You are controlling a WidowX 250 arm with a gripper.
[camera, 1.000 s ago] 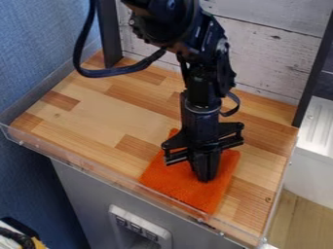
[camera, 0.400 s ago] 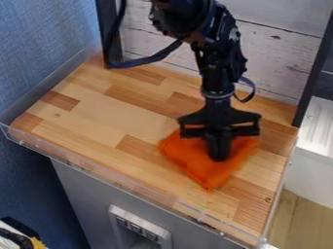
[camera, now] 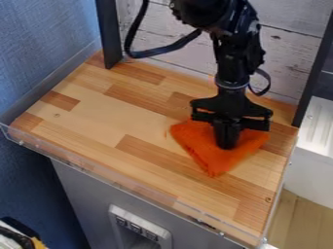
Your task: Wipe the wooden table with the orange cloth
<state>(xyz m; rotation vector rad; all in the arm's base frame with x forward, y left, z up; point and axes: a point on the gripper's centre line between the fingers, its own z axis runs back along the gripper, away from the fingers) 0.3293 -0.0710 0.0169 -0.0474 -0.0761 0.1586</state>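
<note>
You've got the gripper [camera: 227, 146] tip-down on the orange cloth [camera: 211, 158], over its middle. Can't tell you whether it's spread, pressed together or pinching fabric; the dark tip end blends into one block against the cloth. Cloth is on the wooden worktop [camera: 117, 116], right of centre in your view and well in from the front edge. It's rumpled, with one corner pointing at the front edge and its back part partly hidden behind the gripper. Arm [camera: 237, 58] comes in from the top of your view, right of centre, with a black cable [camera: 162, 51] looping off to its left. Behind the worktop you've got a whitewashed plank panel [camera: 286, 58] between a black left post [camera: 109, 34] and a black right post [camera: 314, 73]. Clear edging [camera: 117, 182] runs along the front of the worktop, grey cabinet front [camera: 84, 199] below it, with a pale switch panel [camera: 139, 228] set in. Blue wall [camera: 46, 48] is on your left; on the right, a white unit [camera: 315, 121] stands beside the worktop, above a wood-look floor [camera: 296, 219].
</note>
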